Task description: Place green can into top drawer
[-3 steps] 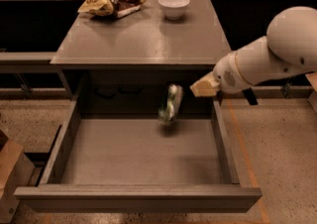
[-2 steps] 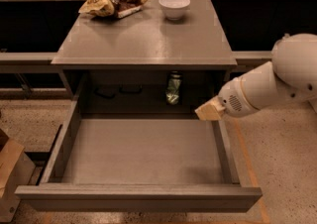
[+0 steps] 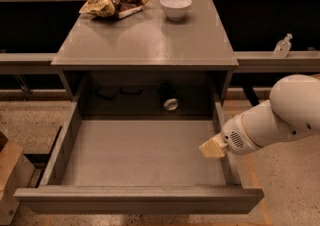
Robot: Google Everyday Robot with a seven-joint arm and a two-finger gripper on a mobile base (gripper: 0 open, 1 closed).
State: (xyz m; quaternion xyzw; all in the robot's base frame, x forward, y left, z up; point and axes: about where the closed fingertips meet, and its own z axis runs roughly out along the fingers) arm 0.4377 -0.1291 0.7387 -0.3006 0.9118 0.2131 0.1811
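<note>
The green can (image 3: 168, 96) lies on its side at the back of the top drawer (image 3: 139, 199), in shadow under the tabletop, with its silver end facing me. The drawer is pulled wide open. My gripper (image 3: 213, 147) shows only as a tan tip at the end of the white arm (image 3: 280, 117). It sits over the drawer's right wall, well in front of and to the right of the can, and apart from it.
On the grey table (image 3: 145, 37) stand a white bowl (image 3: 175, 6) and a yellow-and-brown snack bag (image 3: 114, 2) at the back. A small clear bottle (image 3: 282, 46) stands on the ledge to the right. A cardboard box (image 3: 11, 177) sits on the floor at the left.
The can has gone from the air over the drawer's middle to lying at the back of the drawer. My arm has drawn back down and to the right, away from it.
</note>
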